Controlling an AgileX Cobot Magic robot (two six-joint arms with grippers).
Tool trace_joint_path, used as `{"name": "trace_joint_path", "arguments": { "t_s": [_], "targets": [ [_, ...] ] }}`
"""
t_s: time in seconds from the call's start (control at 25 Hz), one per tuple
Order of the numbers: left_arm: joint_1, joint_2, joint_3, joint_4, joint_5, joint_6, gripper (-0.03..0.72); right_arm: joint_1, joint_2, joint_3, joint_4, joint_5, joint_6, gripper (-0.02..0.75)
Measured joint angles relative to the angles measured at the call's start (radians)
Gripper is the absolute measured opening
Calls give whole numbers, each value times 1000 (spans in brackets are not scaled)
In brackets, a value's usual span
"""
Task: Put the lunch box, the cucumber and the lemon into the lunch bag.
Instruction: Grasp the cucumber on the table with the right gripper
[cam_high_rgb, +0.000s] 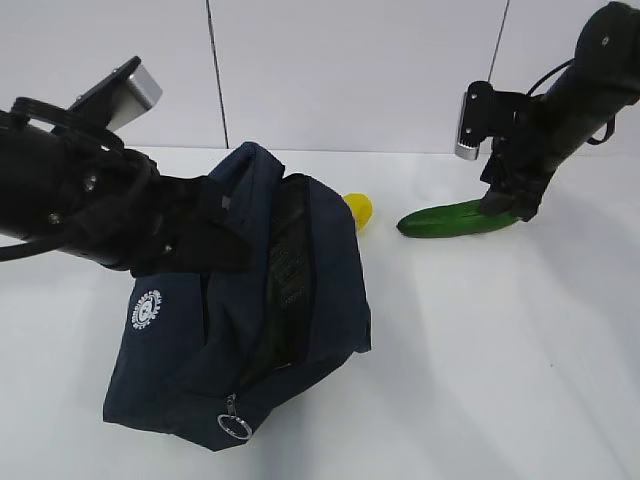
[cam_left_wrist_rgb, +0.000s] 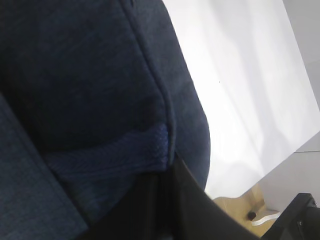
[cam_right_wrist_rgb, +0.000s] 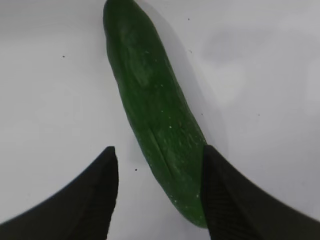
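Observation:
The navy lunch bag (cam_high_rgb: 320, 280) lies on the white table with its mouth gaping to the right. My left gripper (cam_high_rgb: 218, 238) is shut on the bag's upper edge by a handle strap; fabric (cam_left_wrist_rgb: 90, 75) fills the left wrist view above the dark fingers (cam_left_wrist_rgb: 165, 210). The yellow lemon (cam_high_rgb: 359, 209) sits just behind the bag. The green cucumber (cam_high_rgb: 455, 218) lies to the right of it. My right gripper (cam_high_rgb: 503, 207) is open and straddles the cucumber's near end (cam_right_wrist_rgb: 150, 100) from above, not yet touching it. The lunch box is out of view.
The bag's zipper ring pull (cam_high_rgb: 234, 426) hangs at its front corner, and a white round logo (cam_high_rgb: 146, 308) shows on its left side. The white table (cam_high_rgb: 500, 360) extends bare in front and to the right. A pale wall stands behind.

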Motion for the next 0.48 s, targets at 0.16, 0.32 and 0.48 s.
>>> {"name": "trace_joint_path", "arguments": {
  "t_s": [0.16,0.32,0.48],
  "targets": [
    [0,0,0,3,-4,0,11,2,56,0,-5,-86,-55,421],
    [0,0,0,6,-4,0,11,19,106,-34,-7,-101,-65,421],
    [0,0,0,6,-4,0,11,31,151,-107,-7,-88,-66,422]
  ]
}}
